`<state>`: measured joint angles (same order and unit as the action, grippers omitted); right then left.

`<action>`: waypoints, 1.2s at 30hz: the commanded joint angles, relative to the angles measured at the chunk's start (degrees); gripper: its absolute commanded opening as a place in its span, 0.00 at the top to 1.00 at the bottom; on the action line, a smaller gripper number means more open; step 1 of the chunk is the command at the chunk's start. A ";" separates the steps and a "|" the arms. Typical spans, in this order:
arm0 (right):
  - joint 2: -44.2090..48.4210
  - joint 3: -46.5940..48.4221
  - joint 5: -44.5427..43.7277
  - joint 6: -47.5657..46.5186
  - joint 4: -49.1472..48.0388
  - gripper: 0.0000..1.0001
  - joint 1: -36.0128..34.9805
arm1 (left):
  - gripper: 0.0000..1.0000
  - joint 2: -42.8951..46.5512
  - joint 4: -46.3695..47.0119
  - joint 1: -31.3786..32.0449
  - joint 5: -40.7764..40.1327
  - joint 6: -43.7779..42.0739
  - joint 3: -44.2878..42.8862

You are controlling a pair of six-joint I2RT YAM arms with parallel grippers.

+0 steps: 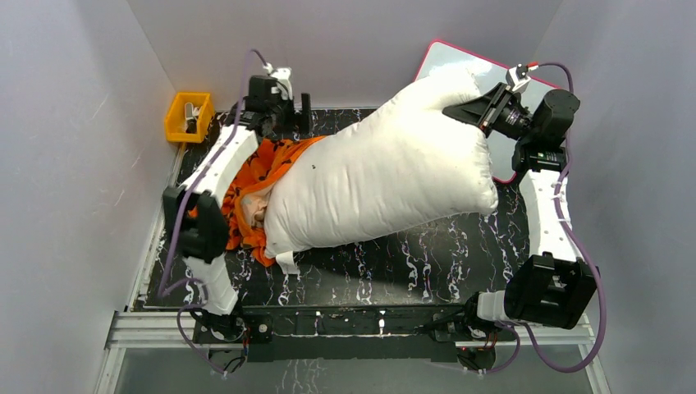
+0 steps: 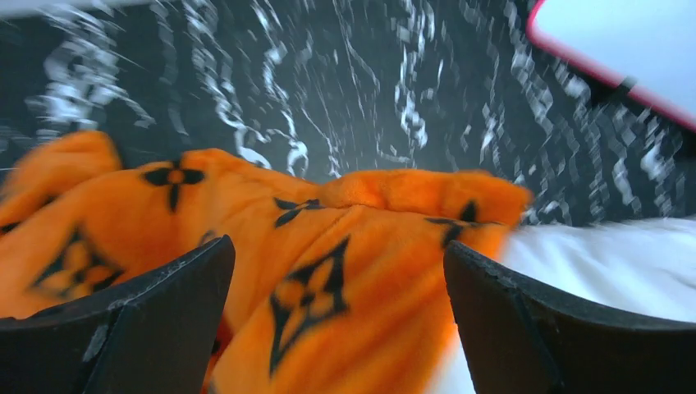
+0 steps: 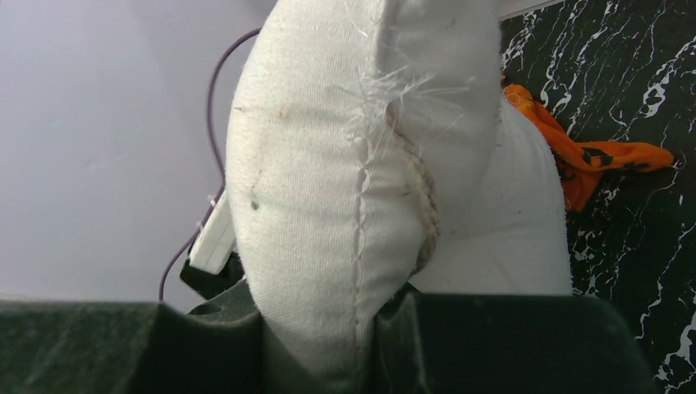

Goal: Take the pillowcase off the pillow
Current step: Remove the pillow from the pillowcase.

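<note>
Orange fleece pillowcase [image 1: 253,185] bunched at left; plump white pillow [image 1: 386,180] mostly bare.
Left claw [image 2: 341,320]: spread wide, gripping nothing, just above the crumpled pillowcase with its black flower and diamond motifs, on the black marbled table [image 1: 394,263]. Pillow: woven cloth with a frayed stitched seam, its left end touching the pillowcase, its right corner up off the table. Right claw [image 3: 320,345]: clenched on that seamed corner.

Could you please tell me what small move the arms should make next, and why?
Probably lower and close the open left claw on the bunched orange black-patterned fleece pillowcase: it wraps one end of the plump white pillow, whose other end the right claw pinches.
</note>
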<state>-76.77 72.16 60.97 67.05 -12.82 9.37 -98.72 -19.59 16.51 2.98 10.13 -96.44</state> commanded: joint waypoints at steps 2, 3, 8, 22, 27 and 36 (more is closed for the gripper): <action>1.25 1.39 -0.17 -2.18 -0.30 1.00 -1.22 | 0.02 -16.00 -9.78 0.37 27.27 -9.37 -11.30; 1.15 1.48 -0.15 -2.31 -0.16 1.00 -1.28 | 0.03 -17.30 -10.86 0.57 31.98 -11.48 -11.80; 0.33 1.32 -0.65 -2.80 0.16 1.00 -1.54 | 0.29 -17.53 -10.34 0.73 45.93 -15.97 -6.47; -0.21 7.81 -1.12 -2.01 0.78 1.00 -1.27 | 1.00 -15.17 -8.25 -13.51 7.06 0.16 0.81; 0.91 13.33 -0.23 1.37 -1.74 1.00 -0.44 | 1.00 -7.61 -3.00 -16.42 -10.72 5.04 8.48; -0.96 35.25 -1.00 14.15 -16.29 1.00 0.51 | 1.00 -8.88 -5.06 -20.23 -19.45 5.29 9.49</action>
<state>-80.09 92.82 63.46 74.37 -13.98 8.62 -106.78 -22.35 -1.08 -6.74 15.27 -88.18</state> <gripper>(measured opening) 0.308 0.032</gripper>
